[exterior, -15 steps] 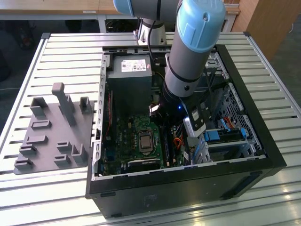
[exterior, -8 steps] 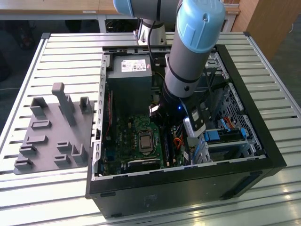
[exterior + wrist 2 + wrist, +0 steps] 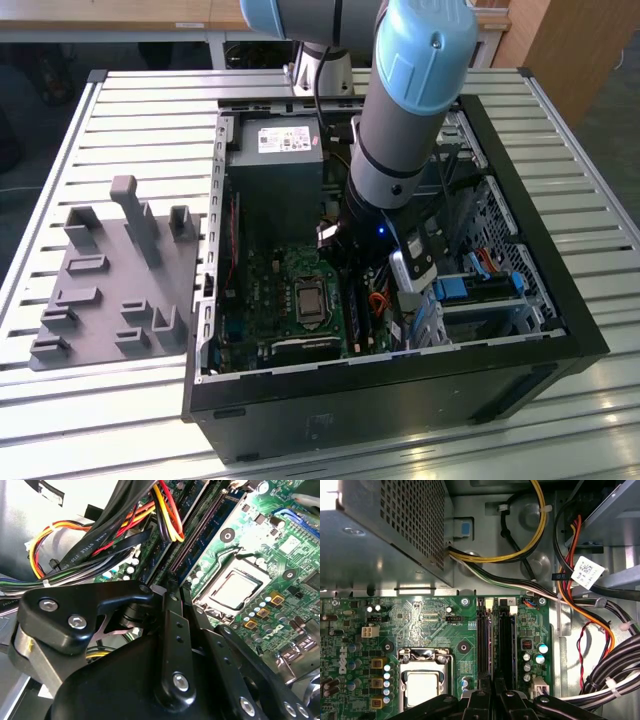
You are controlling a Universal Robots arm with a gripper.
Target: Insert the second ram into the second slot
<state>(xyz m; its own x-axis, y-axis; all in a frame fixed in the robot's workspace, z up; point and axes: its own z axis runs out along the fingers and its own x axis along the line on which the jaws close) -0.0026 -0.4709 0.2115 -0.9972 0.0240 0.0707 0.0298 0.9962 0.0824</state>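
The arm is reaching down into the open computer case (image 3: pixel 560 330) on the slatted worktop (image 3: pixel 120 110), with the gripper (image 3: pixel 492 692) poised directly over the two memory slots (image 3: pixel 506 635) beside the CPU socket (image 3: pixel 422 682). In both wrist views the gripper's black fingers (image 3: pixel 175 630) are drawn close together, but whether they are pinching the second ram I cannot tell; no blue stick is visible between them, and its whereabouts stay unclear. My judgement is that the insertion step is underway, calling for careful alignment with the second slot. The near slot ends are being hidden behind the gripper body.
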